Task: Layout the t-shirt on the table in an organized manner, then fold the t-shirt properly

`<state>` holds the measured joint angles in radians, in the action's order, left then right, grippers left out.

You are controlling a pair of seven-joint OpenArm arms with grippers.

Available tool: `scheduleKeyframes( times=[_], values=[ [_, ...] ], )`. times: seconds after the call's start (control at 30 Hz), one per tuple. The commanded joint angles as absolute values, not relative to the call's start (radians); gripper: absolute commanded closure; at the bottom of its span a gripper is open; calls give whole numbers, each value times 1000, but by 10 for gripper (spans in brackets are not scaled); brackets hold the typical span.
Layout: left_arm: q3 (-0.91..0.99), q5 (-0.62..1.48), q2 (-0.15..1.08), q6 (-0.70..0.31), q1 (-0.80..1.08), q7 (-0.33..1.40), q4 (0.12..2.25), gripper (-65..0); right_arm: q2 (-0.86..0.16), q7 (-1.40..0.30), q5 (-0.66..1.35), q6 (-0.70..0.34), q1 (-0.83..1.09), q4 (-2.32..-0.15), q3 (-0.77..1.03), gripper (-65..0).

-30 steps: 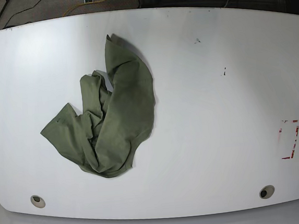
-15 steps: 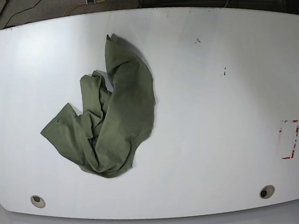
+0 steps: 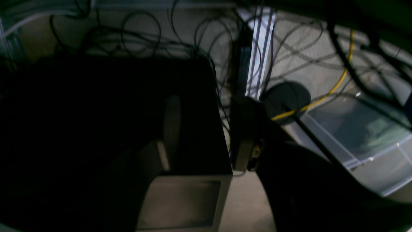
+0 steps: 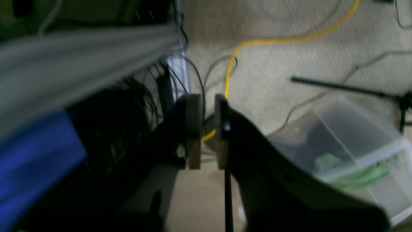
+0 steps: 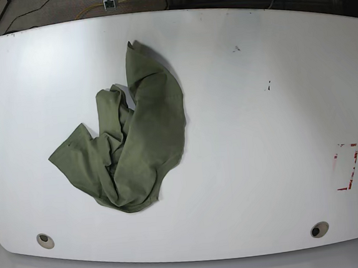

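The olive-green t-shirt (image 5: 132, 135) lies crumpled in a bunched heap on the left-centre of the white table (image 5: 260, 133), with one end reaching toward the far edge. Neither gripper is over the table in the base view. Both wrist views look down at the carpeted floor beyond the table. My left gripper (image 3: 206, 135) hangs there partly open, its fingers a little apart with nothing between them. In the right wrist view my right gripper (image 4: 207, 132) is shut, with only a thin slit between its pads and nothing held.
The table carries a red tape mark (image 5: 348, 166) at the right, two grommet holes (image 5: 45, 240) (image 5: 319, 229) near the front edge and small dark specks (image 5: 267, 86). On the floor are a clear plastic bin (image 4: 354, 151) holding green cloth, a yellow cable (image 4: 257, 42) and tangled wires (image 3: 145, 35).
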<state>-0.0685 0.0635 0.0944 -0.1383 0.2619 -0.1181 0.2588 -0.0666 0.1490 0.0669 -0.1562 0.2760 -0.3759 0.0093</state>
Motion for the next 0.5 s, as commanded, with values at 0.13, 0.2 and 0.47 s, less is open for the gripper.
scheduleKeyframes(
  times=[0.13, 0.2, 0.47],
  values=[
    [-67, 61, 99, -139, 271, -130, 260, -240, -70, 157, 70, -159, 291, -383, 12, -67],
    [-65, 61, 99, -139, 271, -139, 260, -240, -70, 157, 73, -159, 303, -409, 12, -67],
    [-68, 61, 101, -139, 292, -216, 260, -240, -70, 156, 76, -157, 395, -547, 12, -67]
  ],
)
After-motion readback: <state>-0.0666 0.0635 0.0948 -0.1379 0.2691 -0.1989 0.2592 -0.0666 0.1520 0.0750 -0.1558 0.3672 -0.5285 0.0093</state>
